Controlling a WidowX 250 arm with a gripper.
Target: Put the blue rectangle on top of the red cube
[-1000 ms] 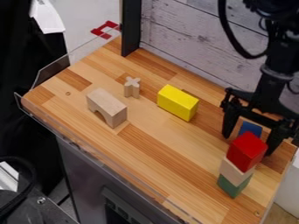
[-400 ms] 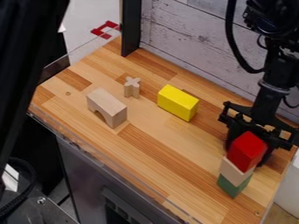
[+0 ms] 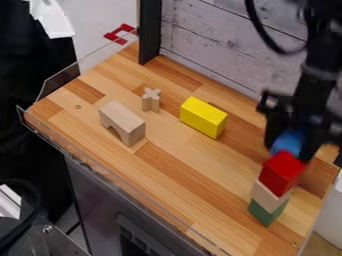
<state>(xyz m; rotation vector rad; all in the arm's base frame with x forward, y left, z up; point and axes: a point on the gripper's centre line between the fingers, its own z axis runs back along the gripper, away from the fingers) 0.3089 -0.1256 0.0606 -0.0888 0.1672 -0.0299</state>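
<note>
Blue block (image 3: 288,142) is between the jaws of the black gripper (image 3: 290,150), which are clamped on it, over the right-hand part of the tabletop (image 3: 180,172). It shows just behind and above the red cube (image 3: 282,170) in the camera view; its lower part is hidden by the cube, and I cannot tell whether the two touch. Its outline is blurred. The arm (image 3: 312,85) comes down from the top right, with a dark cable (image 3: 257,30) looping beside it.

The red cube tops a stack near the tabletop's right edge. Under it is a pale wooden block (image 3: 267,196), and under that a green block (image 3: 264,214) stands on the tabletop.

Toward the back edge, around the middle of its length, lies a yellow block (image 3: 203,118). A small cross-shaped wooden piece (image 3: 151,100) stands upright to its left. A wooden arch (image 3: 123,123) sits nearer the front edge and the left corner, its opening facing the front. A clear rim (image 3: 63,82) runs along the tabletop's left edge. At the far corner a dark post (image 3: 150,32) rises beside the plank wall (image 3: 207,42).
</note>
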